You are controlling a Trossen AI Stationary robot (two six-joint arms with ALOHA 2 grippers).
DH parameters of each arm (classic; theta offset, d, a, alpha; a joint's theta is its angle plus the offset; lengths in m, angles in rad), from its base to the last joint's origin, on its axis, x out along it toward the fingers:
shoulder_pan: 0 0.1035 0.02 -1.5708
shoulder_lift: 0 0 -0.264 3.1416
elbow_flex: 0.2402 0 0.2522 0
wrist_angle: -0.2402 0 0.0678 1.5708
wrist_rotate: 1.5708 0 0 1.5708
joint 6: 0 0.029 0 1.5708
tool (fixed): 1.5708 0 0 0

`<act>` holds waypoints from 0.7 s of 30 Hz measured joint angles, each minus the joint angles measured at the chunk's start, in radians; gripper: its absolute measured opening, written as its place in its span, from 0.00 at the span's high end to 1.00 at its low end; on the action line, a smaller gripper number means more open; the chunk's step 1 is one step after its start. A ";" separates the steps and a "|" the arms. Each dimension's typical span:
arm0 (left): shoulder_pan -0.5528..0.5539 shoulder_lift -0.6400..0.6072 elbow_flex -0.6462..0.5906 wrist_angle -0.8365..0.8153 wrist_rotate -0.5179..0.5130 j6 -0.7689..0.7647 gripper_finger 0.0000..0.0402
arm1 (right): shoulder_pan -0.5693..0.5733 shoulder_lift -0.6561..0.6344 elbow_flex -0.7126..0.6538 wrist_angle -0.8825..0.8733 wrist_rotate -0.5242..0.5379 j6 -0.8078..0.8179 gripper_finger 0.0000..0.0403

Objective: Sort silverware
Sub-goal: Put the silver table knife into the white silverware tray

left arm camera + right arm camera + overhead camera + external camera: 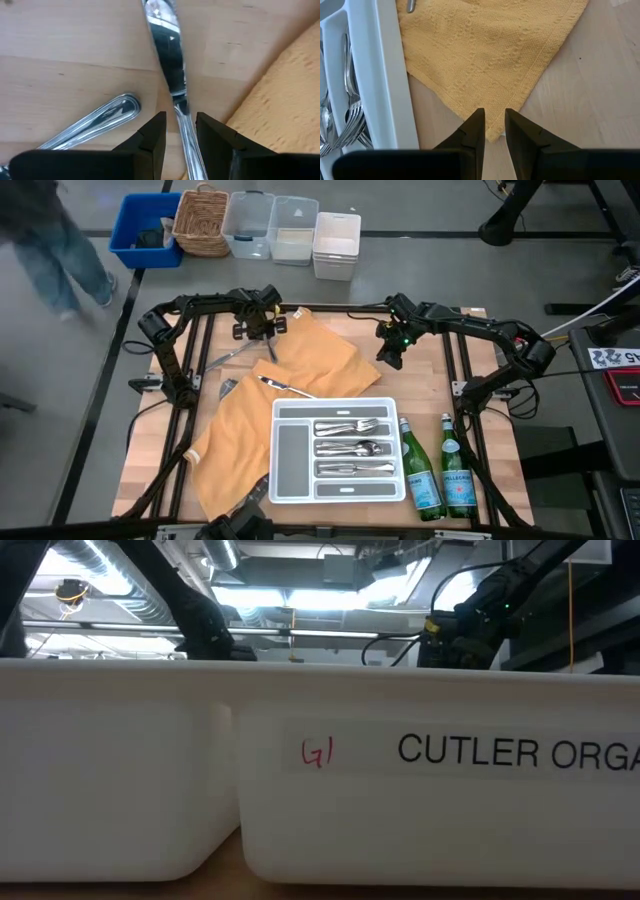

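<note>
The left gripper [180, 131] hangs low over the bare wood at the far left of the table [430, 375], its two dark fingers [152, 137] parted narrowly with the handle of a table knife [170, 65] running between them — whether the pads actually press the handle cannot be told. Just beside that gripper lies a second handle [100, 120], rounded at its end, and the edge of the yellow cloth [290, 370] is on its other side. Another piece [285, 387] rests on the cloth, between the gripper and the white tray [338, 404], where forks, spoons and knives [352, 447] already fill three compartments. The tray's wall reads "CUTLER ORGA" in black — cut off by the frame — with a red "G1" [318, 752] handwritten beside it. The right gripper [493, 125] hovers over the cloth's corner, fingers slightly apart, holding nothing. Two green bottles [440, 470] stand beside the tray; their labels are too small to read.
</note>
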 joint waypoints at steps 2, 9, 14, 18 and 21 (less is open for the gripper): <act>0.000 0.004 0.000 -0.004 0.000 -0.020 0.76 | 0.000 0.000 0.000 0.002 0.000 0.000 0.81; 0.000 0.037 0.000 0.005 -0.004 -0.036 0.76 | 0.000 0.000 0.000 0.009 0.000 -0.004 0.81; 0.000 0.037 0.000 0.041 -0.007 -0.092 0.76 | 0.000 0.000 0.000 0.009 0.000 -0.022 0.81; 0.000 0.037 0.000 0.076 -0.008 -0.139 0.76 | 0.000 0.000 0.000 0.009 0.000 -0.026 0.81; 0.000 0.037 0.000 0.084 -0.008 -0.161 0.76 | 0.000 0.000 0.000 0.006 0.000 -0.026 0.81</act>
